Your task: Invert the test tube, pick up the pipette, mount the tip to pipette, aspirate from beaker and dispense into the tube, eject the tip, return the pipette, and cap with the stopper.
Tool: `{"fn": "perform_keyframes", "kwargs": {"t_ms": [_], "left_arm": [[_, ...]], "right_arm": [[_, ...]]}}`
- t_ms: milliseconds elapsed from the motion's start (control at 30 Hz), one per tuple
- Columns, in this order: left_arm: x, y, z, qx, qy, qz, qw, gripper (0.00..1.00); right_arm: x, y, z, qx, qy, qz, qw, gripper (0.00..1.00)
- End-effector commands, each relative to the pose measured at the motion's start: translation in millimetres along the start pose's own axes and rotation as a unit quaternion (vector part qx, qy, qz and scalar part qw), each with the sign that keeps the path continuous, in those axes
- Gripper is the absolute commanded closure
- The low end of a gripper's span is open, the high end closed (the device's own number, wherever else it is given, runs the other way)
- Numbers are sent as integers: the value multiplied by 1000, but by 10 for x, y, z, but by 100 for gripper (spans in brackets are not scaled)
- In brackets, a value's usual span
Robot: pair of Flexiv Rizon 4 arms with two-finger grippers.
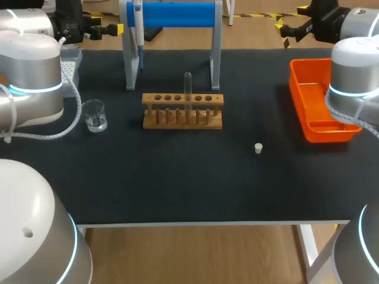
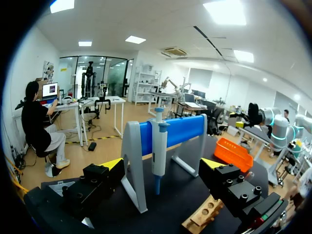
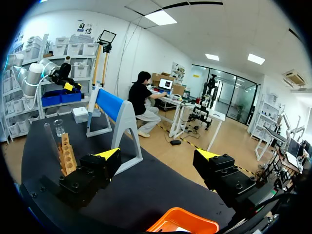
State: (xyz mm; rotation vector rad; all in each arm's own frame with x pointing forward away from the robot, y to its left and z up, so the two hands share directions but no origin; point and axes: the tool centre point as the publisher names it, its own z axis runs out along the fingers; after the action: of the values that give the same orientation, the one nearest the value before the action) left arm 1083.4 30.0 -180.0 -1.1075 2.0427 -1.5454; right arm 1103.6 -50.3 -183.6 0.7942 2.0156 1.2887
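A clear test tube stands upside down in the wooden rack at mid table. The pipette hangs on the left end of the blue stand. The glass beaker sits left of the rack. A small white stopper lies to the rack's front right. My left gripper is open, back from the pipette, at the far left edge. My right gripper is open above the far right edge, holding nothing.
An orange tray stands at the right, under my right arm. A white tip box sits at the far left corner. Black tabletop lies bare in front of the rack.
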Motion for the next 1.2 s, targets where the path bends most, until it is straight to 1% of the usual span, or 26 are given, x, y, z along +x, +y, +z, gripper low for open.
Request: {"fn": "perform_keyframes", "kwargs": {"t_ms": [33,700,767,967,1067,1200], "left_arm": [[-4,9,5,2,0,0,1000,0],[-4,9,5,2,0,0,1000,0],[-4,9,5,2,0,0,1000,0],[-4,9,5,2,0,0,1000,0],[-4,9,5,2,0,0,1000,0],[-4,9,5,2,0,0,1000,0]], "right_arm": [[-2,-4,4,-1,0,0,1000,0],[-2,-4,4,-1,0,0,1000,0],[60,5,-63,-3,6,-12,1000,0],[398,0,-370,-18,39,-54,998,0],[576,-44,-518,-25,66,-60,996,0],[874,-109,-684,-36,109,-70,991,0]]}}
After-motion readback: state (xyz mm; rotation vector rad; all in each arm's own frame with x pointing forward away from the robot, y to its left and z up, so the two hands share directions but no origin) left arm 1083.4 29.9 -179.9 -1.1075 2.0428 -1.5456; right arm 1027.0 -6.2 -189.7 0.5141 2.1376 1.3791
